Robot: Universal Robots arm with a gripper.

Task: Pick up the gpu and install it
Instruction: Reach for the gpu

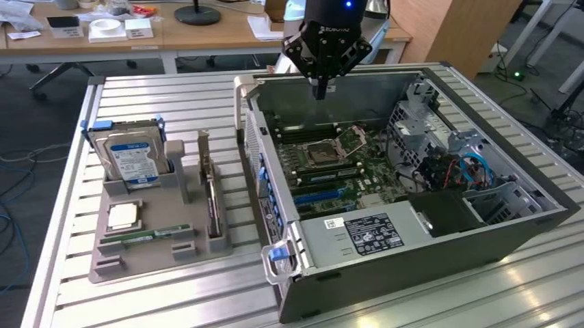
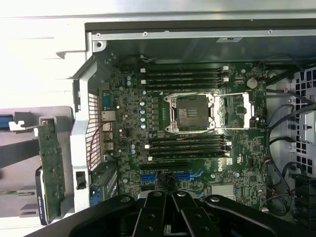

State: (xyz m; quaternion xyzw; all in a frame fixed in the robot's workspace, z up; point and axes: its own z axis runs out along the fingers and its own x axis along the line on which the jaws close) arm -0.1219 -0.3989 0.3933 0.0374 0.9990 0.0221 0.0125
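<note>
**Pincer empty over the open case, gpu not yet picked up**

By my reading the pick-up has not begun. The black multi-link pincer (image 1: 319, 92) hangs clenched, its fingertips drawn to a point with nothing between them. It is above the far side of the grey sheet-metal computer case (image 1: 411, 239), which lies open on its side on the slatted aluminium bench (image 1: 164, 102).

The wrist view looks down on the dark green motherboard (image 2: 197, 148). It shows a square, silver-framed processor socket (image 2: 191, 112), rows of long black memory slots and short blue expansion slots (image 2: 148, 176).

The gpu (image 1: 215, 205) is a flat rectangular card of green circuit board with a black cooler on one face. It stands on its long edge in a channel of the pale grey moulded plastic holder (image 1: 146, 263). That puts it just beside the case on the exterior view's left, well apart from the pincer.

The holder also carries three other parts:
- a silver hard drive with a blue-and-white label (image 1: 133, 160), standing upright
- a square metal-capped processor chip (image 1: 123, 215), lying flat
- a narrow green memory stick (image 1: 146, 236)

A grasp would call for the jaws to part and line up across the card's thin upper edge. The card looks rigid but slim, with smooth board on one side and a bulkier plastic cooler on the other. I judge a pinch should land on firm material and lift straight out of the channel, without twisting against its walls.
</note>
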